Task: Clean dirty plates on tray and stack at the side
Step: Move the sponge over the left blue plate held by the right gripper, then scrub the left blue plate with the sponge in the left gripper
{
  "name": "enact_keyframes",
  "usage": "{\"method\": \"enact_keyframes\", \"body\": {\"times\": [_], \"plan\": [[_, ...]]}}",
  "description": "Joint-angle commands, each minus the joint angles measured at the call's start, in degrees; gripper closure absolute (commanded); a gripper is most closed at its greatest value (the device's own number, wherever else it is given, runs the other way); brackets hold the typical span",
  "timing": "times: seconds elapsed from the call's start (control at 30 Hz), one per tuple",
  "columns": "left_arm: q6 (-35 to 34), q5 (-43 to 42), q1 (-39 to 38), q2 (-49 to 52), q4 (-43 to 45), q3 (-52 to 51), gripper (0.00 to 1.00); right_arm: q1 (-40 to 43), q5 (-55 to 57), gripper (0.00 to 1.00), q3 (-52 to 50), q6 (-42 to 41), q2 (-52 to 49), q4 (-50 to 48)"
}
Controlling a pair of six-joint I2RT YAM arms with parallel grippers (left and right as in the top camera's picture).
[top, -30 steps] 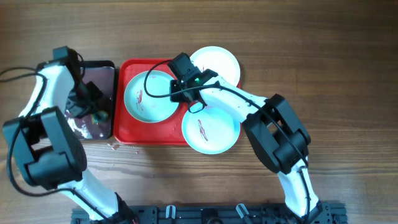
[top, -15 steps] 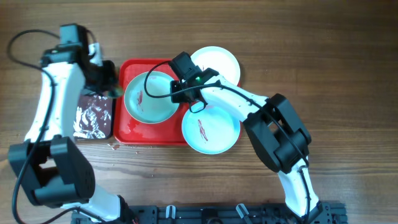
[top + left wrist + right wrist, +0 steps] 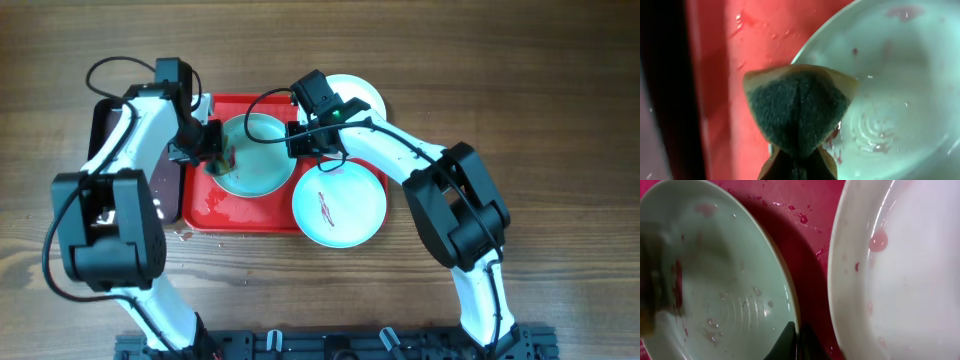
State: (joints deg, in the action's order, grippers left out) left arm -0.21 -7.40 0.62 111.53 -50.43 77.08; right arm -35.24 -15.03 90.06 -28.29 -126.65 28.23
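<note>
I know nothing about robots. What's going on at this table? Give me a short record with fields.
Tray: large glossy red rectangular plastic tray, wet
On it: round pale mint-blue plate, red smears
Left fingers: shut on a green-faced yellow sponge at that plate's left rim
Right fingers: shut on the same plate's right rim
Other plates: second mint-blue plate, smeared, overlapping the tray's near edge; white plate at its far right corner
Beside tray: narrower black tray, on the left

We see the left hand holding a sponge on a mint plate in the red tray, the right hand gripping its opposite rim.
</note>
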Motion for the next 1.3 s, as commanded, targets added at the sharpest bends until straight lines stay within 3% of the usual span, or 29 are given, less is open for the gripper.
{"method": "enact_keyframes", "body": {"times": [0.0, 0.27, 0.5, 0.6, 0.77, 0.83, 0.97, 1.03, 1.27], "plan": [[1.16, -1.33, -2.32, 3.41, 2.12, -0.26, 0.96, -0.57, -2.05, 0.94, 0.63, 1.36, -1.01, -0.28], [-6.23, -1.75, -5.25, 5.92, 1.79, -0.28, 0.96, -0.59, -2.03, 0.94, 0.63, 1.29, -1.01, -0.35], [-6.01, -15.96, -7.52, 5.92, -1.42, -0.26, 0.96, -0.57, -2.03, 0.94, 0.63, 1.27, -1.01, -0.37], [-5.99, -18.29, -7.48, 5.92, -1.53, -0.26, 0.96, -0.59, -2.03, 0.94, 0.63, 1.27, -1.01, -0.35], [-3.43, -17.64, -7.26, 5.92, -1.55, -0.26, 0.96, -0.57, -2.05, 0.94, 0.63, 1.29, -1.01, -0.33], [-3.43, -13.53, -7.10, 5.92, -1.05, -0.26, 0.96, -0.59, -2.05, 0.94, 0.61, 1.27, -1.01, -0.35], [-4.04, -3.32, -7.37, 5.92, 4.17, -0.26, 0.96, -0.59, -2.05, 0.94, 0.61, 1.16, -1.01, -0.42], [-4.13, -2.62, -7.67, 5.92, 8.83, -0.26, 0.96, -0.57, -2.03, 0.94, 0.63, 1.11, -1.01, -0.55], [-4.13, -18.21, -10.49, 5.92, 17.40, -0.26, 0.96, -0.57, -2.03, 0.94, 0.61, 1.14, -1.01, -0.50]]}}
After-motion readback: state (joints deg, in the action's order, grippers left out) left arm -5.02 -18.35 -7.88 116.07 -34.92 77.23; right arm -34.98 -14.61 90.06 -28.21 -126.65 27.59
